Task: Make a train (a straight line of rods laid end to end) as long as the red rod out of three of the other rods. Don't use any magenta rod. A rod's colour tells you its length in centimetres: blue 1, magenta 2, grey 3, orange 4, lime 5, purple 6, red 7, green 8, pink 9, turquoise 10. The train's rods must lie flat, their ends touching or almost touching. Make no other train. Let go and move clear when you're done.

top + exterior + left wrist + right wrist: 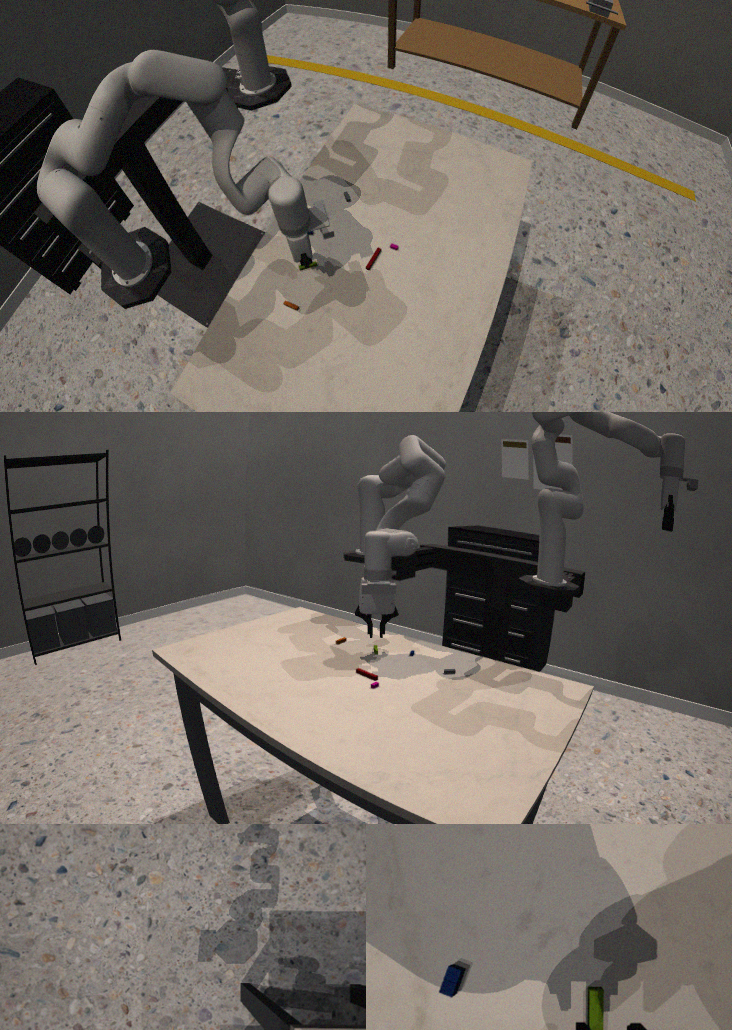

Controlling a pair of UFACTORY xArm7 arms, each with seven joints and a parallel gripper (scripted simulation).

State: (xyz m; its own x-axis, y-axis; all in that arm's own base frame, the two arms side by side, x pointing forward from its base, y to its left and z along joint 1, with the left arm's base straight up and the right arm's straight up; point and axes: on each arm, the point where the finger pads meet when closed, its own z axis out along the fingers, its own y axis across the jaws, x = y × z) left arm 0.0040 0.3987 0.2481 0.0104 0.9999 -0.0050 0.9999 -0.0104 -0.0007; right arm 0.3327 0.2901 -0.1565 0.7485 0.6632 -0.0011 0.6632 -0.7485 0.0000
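Observation:
The lime rod (312, 264) (375, 649) (595, 1008) lies flat on the table. My right gripper (306, 262) (375, 636) (609, 1026) is partly open and empty just above it, fingers on either side. The red rod (373, 258) (366, 674) lies nearer the middle. The orange rod (290, 305) (341, 640), blue rod (310, 232) (411, 653) (451, 981) and grey rod (347, 196) (449, 671) lie apart from each other. No rods touch. My left gripper (667, 529) is open, high over the floor and away from the table.
The magenta rod (393, 246) (374, 685) lies close to the red rod, on the side away from the arms. The right arm's wrist hangs low over the table (435, 332) (286, 729), near the blue rod. The black drawer cabinet (491, 601) stands behind the arms.

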